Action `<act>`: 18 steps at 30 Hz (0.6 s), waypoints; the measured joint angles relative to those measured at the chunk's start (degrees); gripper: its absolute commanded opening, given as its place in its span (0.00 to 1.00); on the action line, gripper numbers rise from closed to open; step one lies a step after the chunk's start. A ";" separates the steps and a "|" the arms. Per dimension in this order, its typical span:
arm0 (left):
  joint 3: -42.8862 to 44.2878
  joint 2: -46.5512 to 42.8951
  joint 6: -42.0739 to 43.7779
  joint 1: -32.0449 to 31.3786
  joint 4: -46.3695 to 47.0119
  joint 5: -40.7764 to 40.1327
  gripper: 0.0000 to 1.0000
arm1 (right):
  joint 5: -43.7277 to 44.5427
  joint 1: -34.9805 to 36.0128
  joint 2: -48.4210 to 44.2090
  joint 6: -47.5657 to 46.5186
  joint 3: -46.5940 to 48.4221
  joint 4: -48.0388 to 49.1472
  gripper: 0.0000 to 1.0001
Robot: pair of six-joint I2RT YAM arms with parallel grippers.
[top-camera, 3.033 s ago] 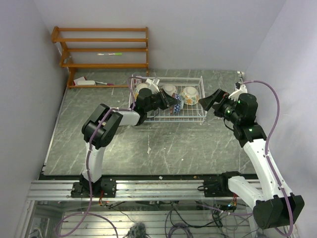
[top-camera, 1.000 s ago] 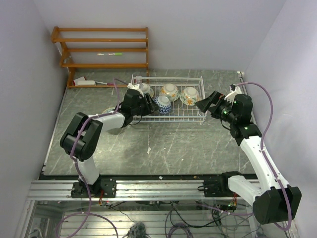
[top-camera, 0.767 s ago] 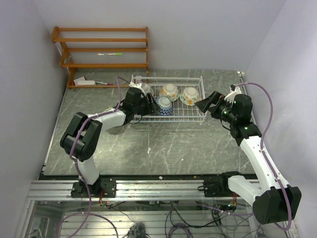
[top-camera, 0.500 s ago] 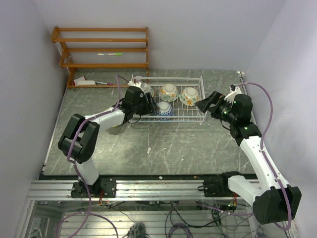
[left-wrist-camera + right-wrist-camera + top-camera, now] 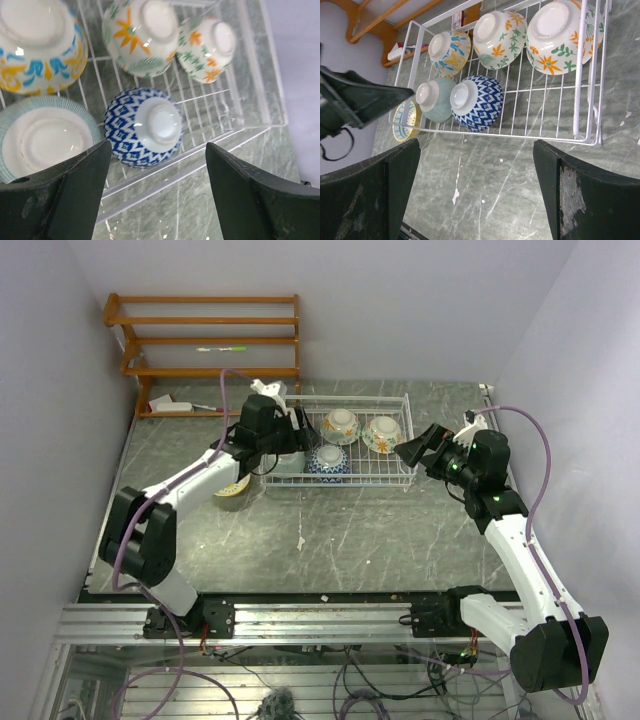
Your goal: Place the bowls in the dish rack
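Table (image 5: 330, 540): grey, marbled top.

Wooden shelf (image 5: 200, 335): brown, slatted, at the far left corner.

Dish rack (image 5: 587, 100): white wire, along the far edge, right of centre. Holds five bowls, all upside down.

Left jaws: spread wide, nothing held or touched. Hovering over the near left part of the rack, directly above the teal and blue bowls.

Right jaws: spread wide, empty. Held off the rack's right end, near the right edge of the table, apart from every bowl.

Bowls in the rack, far row from left to right: yellow-blue bowl (image 5: 449, 52), orange floral bowl (image 5: 499, 39), second floral bowl (image 5: 560, 32).

Near row: teal striped bowl (image 5: 436, 100) touching blue diamond bowl (image 5: 476, 102).

Sixth bowl (image 5: 232, 487): upright on the table just outside the rack's left end, partly hidden under the left arm (image 5: 190, 480).
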 measured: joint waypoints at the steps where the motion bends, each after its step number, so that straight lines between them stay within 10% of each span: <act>1: 0.59 -0.83 0.42 0.04 -0.02 0.17 0.87 | -0.04 0.00 0.00 0.00 0.00 0.00 0.96; 18: -4.87 -30.23 3.98 10.75 -14.08 -20.48 0.83 | -3.45 0.00 0.87 -0.02 0.00 0.81 0.96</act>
